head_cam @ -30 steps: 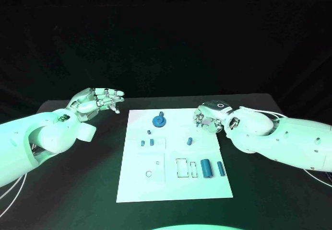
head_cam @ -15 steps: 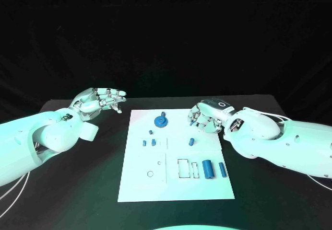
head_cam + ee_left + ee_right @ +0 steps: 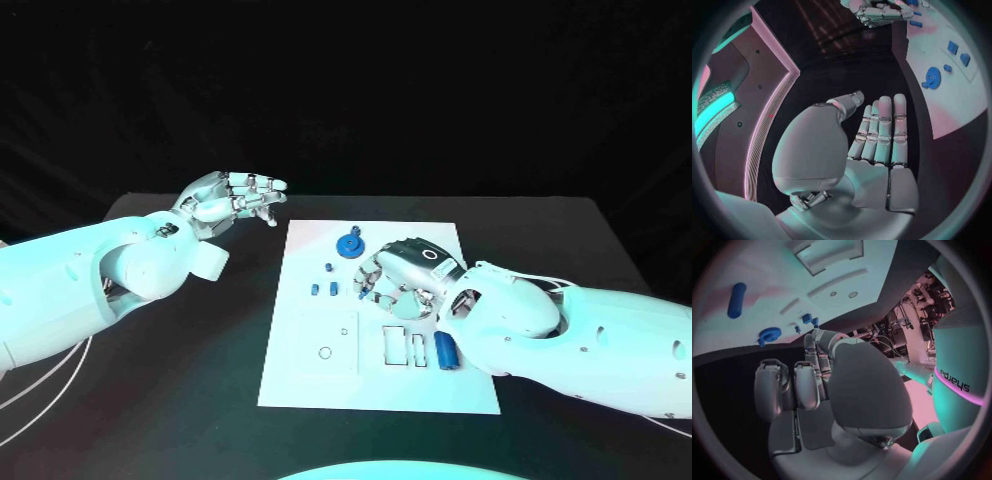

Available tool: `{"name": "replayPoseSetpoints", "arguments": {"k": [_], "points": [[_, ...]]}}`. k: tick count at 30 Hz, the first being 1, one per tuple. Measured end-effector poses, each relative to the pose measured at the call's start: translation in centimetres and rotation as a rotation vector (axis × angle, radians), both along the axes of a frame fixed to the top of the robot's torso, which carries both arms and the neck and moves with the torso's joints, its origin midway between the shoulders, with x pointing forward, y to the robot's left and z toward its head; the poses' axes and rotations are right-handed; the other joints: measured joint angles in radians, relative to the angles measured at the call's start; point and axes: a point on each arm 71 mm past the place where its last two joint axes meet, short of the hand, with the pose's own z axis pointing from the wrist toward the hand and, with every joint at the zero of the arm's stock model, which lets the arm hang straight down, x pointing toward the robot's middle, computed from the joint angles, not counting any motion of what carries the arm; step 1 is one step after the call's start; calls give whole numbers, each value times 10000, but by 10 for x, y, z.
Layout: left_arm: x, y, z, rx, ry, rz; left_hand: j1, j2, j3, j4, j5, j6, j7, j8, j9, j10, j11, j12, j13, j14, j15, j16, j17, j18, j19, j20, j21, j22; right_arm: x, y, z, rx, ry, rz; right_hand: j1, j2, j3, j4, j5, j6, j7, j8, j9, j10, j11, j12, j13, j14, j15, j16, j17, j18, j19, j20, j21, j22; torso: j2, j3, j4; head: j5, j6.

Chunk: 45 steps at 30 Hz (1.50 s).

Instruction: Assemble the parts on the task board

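- Left hand [image 3: 231,197] hovers off the task board [image 3: 320,370], fingers straight, holding nothing.
- Right hand [image 3: 401,280] over board centre, fingers curled; likely holding a small blue part.
- Right wrist view shows round blue part [image 3: 769,334] beyond its fingers.

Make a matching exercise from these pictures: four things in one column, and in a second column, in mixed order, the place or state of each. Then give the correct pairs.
Things
1. silver left hand
2. silver right hand
3. round blue gear-shaped part
4. long blue cylinder part

Places or states
A. lies on the near part of the white task board, beside the right arm
B. over the middle of the white task board
C. stands at the far end of the white task board
D. over the black table, off the board's left side, holding nothing

Pairs: 1-D, 2-B, 3-C, 4-A
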Motion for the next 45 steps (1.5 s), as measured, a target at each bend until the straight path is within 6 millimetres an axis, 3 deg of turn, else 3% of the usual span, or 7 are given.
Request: {"name": "replayPoseSetpoints", "arguments": {"k": [8, 18, 32, 45], "points": [[0, -6, 0, -39, 6, -108, 0, 0, 0, 0, 0, 0, 0, 0, 1, 0, 0, 0, 0, 0, 0, 0, 0, 0, 0, 0, 0, 0, -11, 25, -24, -122, 381, 518, -42, -40, 27, -27, -8, -2, -2, -20, 11, 31, -31, 1, -7, 1, 1, 0, -22, 0, 0, 0, 0, -1, 9, -6, 3, 210, -129], [0, -10, 0, -70, 9, -188, 0, 0, -28, -28, 0, 0, 0, 0, 1, 1, 0, 0, 1, 0, 0, 0, 1, 0, -1, 0, 0, -8, -16, 36, -39, -404, 553, 703, -84, 1, 27, -28, -27, -21, -16, 13, 12, 31, -32, 1, 0, 1, 2, 0, -43, 0, 0, 0, 0, -2, 15, 0, 8, 388, -266], [0, -11, -1, -66, 28, -197, 0, 0, -28, -28, 0, 0, -1, 0, -3, 1, 0, 0, 2, 0, 0, 0, 1, -1, -1, 0, -38, -17, -15, 37, -43, -731, 553, 689, -94, 11, 55, -57, -47, -2, 5, 11, 18, 33, -33, -18, 0, 2, 3, 0, -43, 0, 0, 1, -1, -4, 16, 5, 2, 452, -383], [0, -10, -1, -53, 38, -175, 0, 0, -27, -27, 0, 1, -1, 0, -7, 1, 0, 0, 2, 0, 0, 0, 1, 0, -1, 0, -38, -17, -15, 35, -45, -1031, 600, 645, -121, -17, 54, -57, -82, -2, 5, 0, 26, 68, -69, -21, -9, 5, 5, 0, -42, 0, 0, 1, -1, -4, 16, 6, -3, 452, -410]]}}
